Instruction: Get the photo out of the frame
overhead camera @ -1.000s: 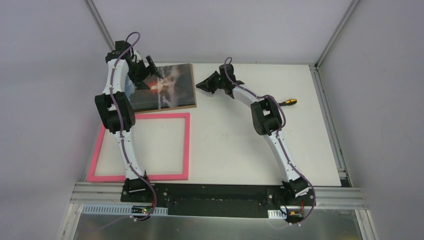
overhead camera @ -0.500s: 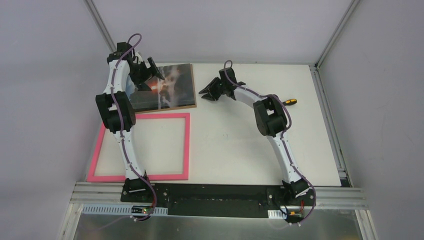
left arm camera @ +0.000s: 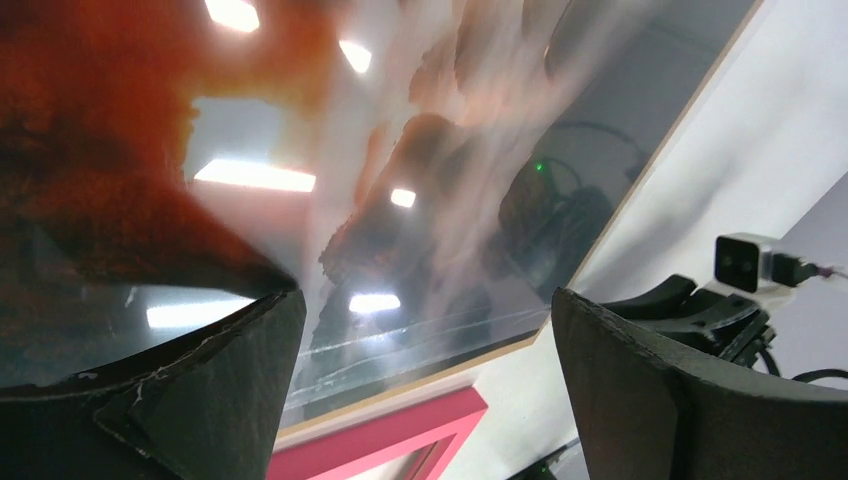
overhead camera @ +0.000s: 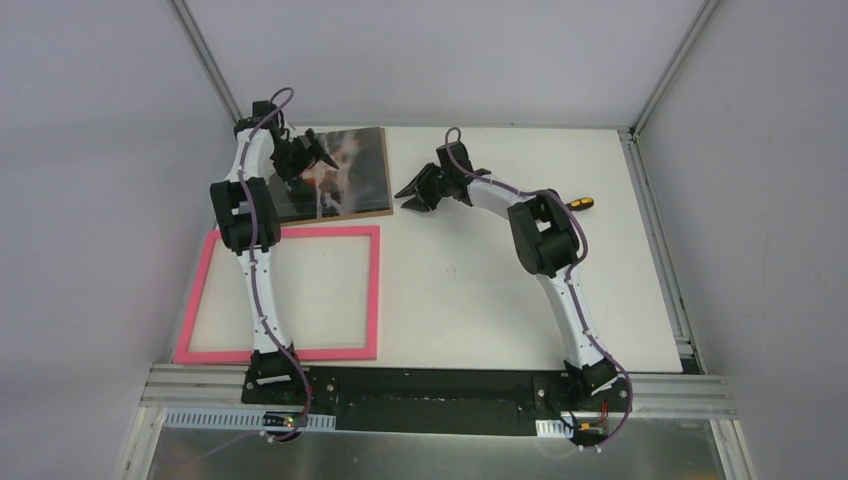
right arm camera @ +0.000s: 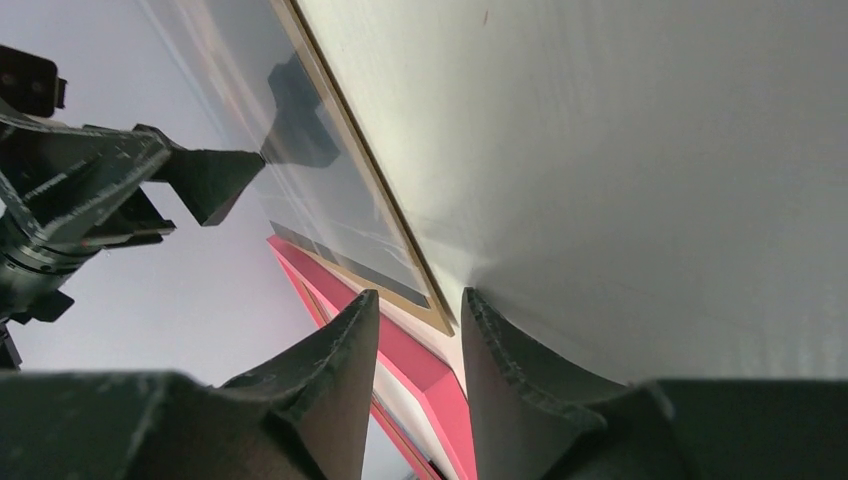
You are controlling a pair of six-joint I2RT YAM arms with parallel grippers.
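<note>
- Step in hand: we judge the removal itself done. The photo (overhead camera: 345, 180) lies flat at the far left of the table (overhead camera: 500, 300), wholly outside the frame (overhead camera: 374, 295), its near edge just beyond the frame's far bar.
- Frame: pink, flat at the near left, with bare table showing through its opening.
- Left gripper (overhead camera: 303, 160): we record it over the photo's left part, fingers spread wide with nothing between them. We cannot tell whether the tips touch the glossy face.
- Right gripper (overhead camera: 410, 195): low over the table, just beside the photo's near right corner. Its fingers are parted by only a narrow gap and hold nothing.
- Next move, as we judge it: the right gripper moves to the photo's right edge while the left stays over the print. If it must be shifted further, the right fingers need to widen first to take the board edge.
- Surface: white, matt and level. A screwdriver (overhead camera: 578, 203) lies at the right, well apart from both task items.
- Room: plain pale walls (overhead camera: 450, 60) on three sides, with metal rails (overhead camera: 655, 230) bordering the table.
</note>
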